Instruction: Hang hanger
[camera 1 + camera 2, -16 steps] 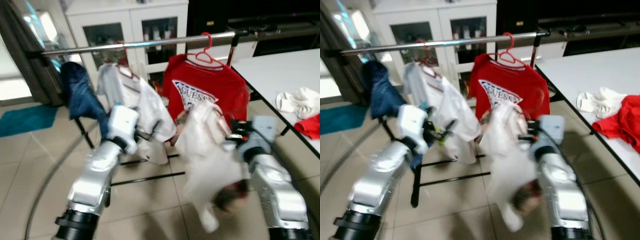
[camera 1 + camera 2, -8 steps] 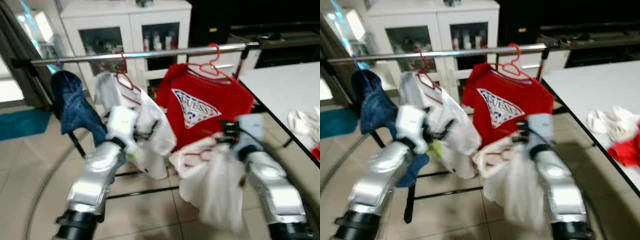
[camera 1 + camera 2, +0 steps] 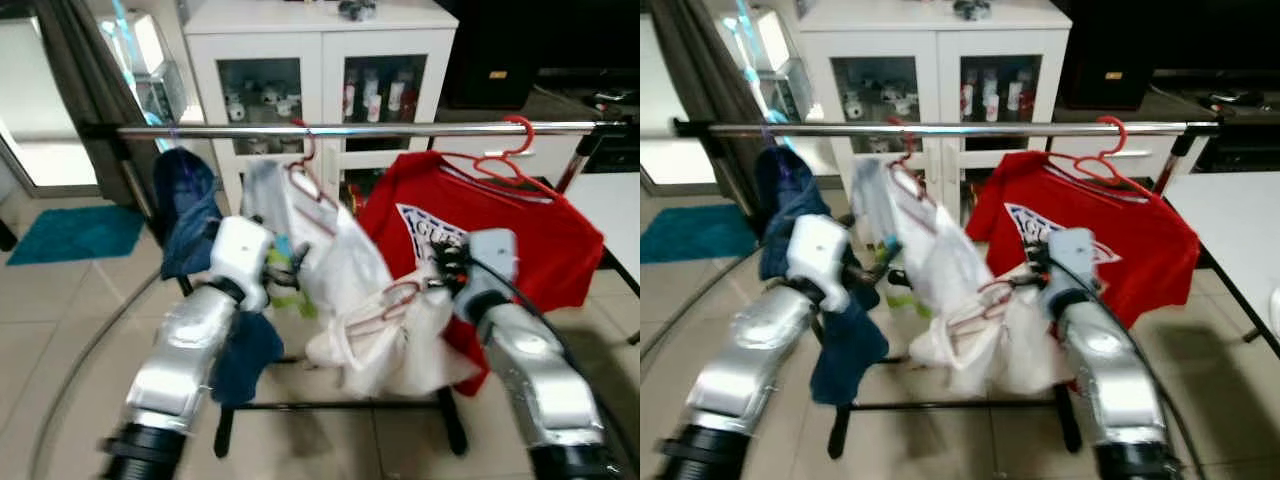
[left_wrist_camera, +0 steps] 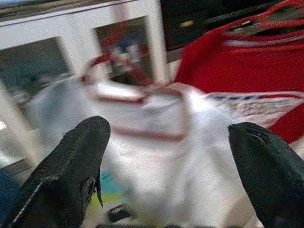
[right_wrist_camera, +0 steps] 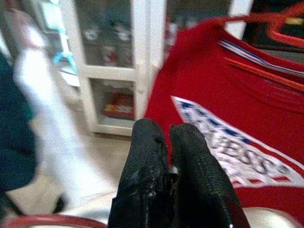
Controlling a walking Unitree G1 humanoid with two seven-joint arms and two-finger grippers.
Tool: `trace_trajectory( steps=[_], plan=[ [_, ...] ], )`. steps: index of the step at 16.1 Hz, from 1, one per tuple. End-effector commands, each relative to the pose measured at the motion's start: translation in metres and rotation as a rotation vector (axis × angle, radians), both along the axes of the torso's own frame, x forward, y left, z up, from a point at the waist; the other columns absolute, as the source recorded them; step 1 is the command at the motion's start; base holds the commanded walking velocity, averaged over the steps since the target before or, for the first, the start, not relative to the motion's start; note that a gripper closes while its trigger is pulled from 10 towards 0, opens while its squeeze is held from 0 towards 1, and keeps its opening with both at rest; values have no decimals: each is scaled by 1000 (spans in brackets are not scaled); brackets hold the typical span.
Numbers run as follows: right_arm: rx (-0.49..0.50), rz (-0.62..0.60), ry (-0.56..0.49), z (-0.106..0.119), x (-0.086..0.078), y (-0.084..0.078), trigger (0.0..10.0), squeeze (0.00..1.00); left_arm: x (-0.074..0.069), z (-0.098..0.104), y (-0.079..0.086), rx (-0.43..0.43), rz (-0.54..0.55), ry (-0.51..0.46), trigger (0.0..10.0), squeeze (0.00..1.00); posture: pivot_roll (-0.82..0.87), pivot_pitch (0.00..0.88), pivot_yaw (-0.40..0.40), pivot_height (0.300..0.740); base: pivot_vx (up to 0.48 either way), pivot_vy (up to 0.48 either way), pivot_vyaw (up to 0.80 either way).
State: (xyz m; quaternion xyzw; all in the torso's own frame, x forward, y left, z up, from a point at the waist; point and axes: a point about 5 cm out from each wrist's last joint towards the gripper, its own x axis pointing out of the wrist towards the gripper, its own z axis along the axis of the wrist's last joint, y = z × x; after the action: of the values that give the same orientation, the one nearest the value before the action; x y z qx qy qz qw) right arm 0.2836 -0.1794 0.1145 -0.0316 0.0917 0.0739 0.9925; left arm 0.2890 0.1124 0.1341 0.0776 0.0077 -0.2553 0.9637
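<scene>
Right wrist view: right gripper fingers pinched together over red plastic hanger; left wrist view: left gripper fingers spread wide, empty.

place: home living room, laundry-drying corner
evidence: clothes rail with hung shirts, white glass-door cabinet, tiled floor, teal mat

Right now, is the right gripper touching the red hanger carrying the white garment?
Touching. In the right wrist view the right gripper is closed, with the red hanger emerging beside its fingers.
</scene>
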Motion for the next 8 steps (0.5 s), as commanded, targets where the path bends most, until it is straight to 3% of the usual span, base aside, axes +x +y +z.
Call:
trace_trajectory(
  steps=[1, 6, 8],
  plan=[
    [5, 28, -76, 13, 3, 6, 10000, 0, 3, 7, 7, 27, 14, -35, 10000, 0, -124, 0, 24, 740, 371, 0, 0],
    [-76, 109, -163, 23, -1, 2, 10000, 0, 3, 7, 4, 31, 3, -35, 10000, 0, -130, 0, 28, 740, 347, 0, 0],
    [-171, 229, -216, 26, -7, -2, 10000, 0, 1, 7, 3, 21, 0, -36, 10000, 0, -122, 0, 13, 740, 0, 0, 0]
  ],
)
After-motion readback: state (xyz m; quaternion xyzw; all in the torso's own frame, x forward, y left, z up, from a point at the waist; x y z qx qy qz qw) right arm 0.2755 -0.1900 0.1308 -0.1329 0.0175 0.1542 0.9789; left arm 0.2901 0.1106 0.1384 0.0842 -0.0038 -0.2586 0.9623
